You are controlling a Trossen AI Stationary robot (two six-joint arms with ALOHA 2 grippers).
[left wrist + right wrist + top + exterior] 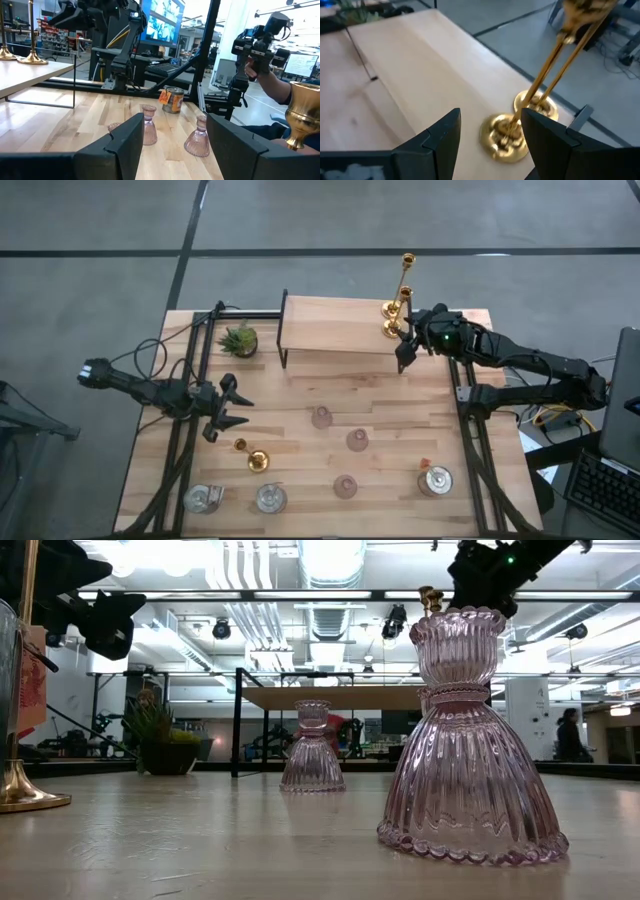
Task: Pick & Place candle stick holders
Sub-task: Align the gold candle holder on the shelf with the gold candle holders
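We're up at the raised wooden shelf (335,325) in the upper middle of the high view, where the right gripper (404,350) hangs at the shelf's right end, jaws apart with nothing between them. Two gold holders (396,308) stand there just beside each other, bases nearly touching, tall thin stems leaning close together in the wrist view. We'd call this the release: the thing now is to lift clear straight back, because those slim stems on small round bases look top-heavy and one nudge could knock both.

The left gripper (225,412) waits at the left of the frame, jaws apart and empty, with the third gold holder (252,456) just below it; from overhead we can't quite tell whether it stands or lies on its side.

Three pink glass holders (321,417) sit across the lower middle, ribbed and bell-shaped, translucent. Silvery glass cups (271,498) line the bottom edge, squat and shiny, probably slippery to grip. The spiky green plant (239,340) sits left of the shelf.
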